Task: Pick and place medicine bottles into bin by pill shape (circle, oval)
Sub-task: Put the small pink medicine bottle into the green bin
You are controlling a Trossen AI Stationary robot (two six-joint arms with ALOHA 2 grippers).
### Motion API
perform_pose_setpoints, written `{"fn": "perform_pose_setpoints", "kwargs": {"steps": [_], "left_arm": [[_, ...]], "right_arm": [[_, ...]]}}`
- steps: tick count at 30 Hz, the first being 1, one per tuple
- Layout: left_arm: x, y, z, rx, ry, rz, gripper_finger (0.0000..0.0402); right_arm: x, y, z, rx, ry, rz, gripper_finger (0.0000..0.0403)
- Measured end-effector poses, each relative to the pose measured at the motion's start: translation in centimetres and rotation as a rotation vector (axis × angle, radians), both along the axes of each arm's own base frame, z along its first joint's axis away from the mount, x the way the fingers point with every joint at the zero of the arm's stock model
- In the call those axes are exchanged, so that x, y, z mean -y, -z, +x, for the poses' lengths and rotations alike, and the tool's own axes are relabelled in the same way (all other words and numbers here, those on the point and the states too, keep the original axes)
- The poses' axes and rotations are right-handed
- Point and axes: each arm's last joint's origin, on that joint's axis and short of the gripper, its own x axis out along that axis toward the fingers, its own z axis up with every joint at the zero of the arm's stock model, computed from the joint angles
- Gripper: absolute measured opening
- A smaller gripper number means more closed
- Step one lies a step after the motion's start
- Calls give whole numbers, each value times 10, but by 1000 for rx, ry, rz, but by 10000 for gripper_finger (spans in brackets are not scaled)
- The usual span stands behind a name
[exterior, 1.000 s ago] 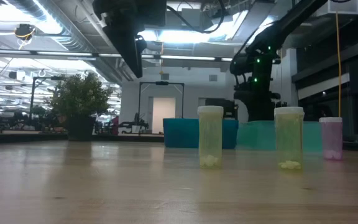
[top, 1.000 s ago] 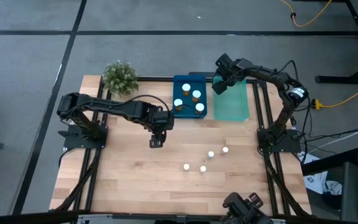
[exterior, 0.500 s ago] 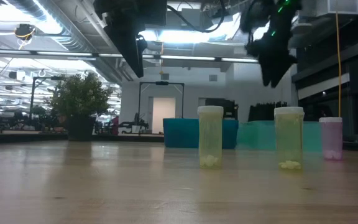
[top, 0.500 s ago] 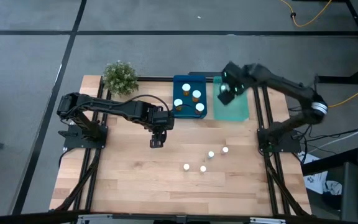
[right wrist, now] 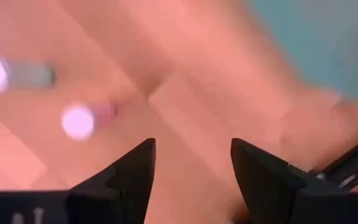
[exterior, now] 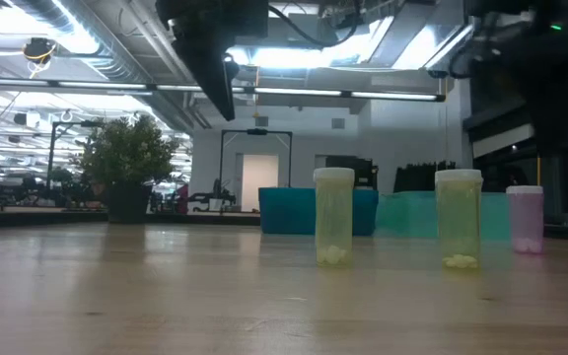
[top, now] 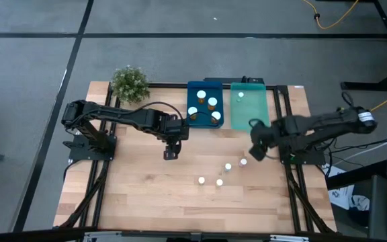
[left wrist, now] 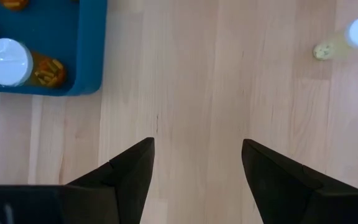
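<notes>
The dark blue tray [top: 205, 107] holds several amber bottles [top: 212, 103]. The teal tray [top: 250, 115] holds one small pale bottle [top: 240, 95], upright near its far end. Several small pale bottles [top: 228, 167] stand upright on the wood; the low view shows three [exterior: 333, 215]. My right gripper [top: 255, 149] is open and empty, just off the teal tray's near edge, beside the nearest loose bottle [top: 243, 161]; its wrist view [right wrist: 191, 146] shows white caps [right wrist: 78, 122] ahead. My left gripper [top: 170, 153] is open and empty above bare wood [left wrist: 197, 146].
A small potted plant [top: 130, 82] stands at the table's far left corner. The black arm mounts [top: 89, 144] flank the table's sides. Bare wood lies between my left gripper and the loose bottles and along the near edge [top: 180, 215].
My right gripper has swung from above the teal tray's far end toward the table's near edge, rising a little as it moved past the tray's near edge beside the loose bottles. A small pale bottle now shows upright in the teal tray where the gripper was.
</notes>
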Motion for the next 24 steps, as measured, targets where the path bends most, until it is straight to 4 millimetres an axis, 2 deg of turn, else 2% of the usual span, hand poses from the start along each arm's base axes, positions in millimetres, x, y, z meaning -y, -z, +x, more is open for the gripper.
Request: {"fn": "perform_pose_setpoints", "kwargs": {"steps": [5, 12, 18, 24], "left_arm": [[0, 0, 1, 12, 0, 0, 234], [0, 0, 1, 12, -1, 0, 234], [0, 0, 1, 13, -1, -1, 234], [0, 0, 1, 13, -2, -1, 234]], "right_arm": [[-29, 29, -6, -24, 12, 93, 212], [-60, 41, 3, -1, -32, 146, 212], [-70, 50, 16, -31, -46, 135, 212], [-70, 60, 33, -34, -76, 120, 212]]}}
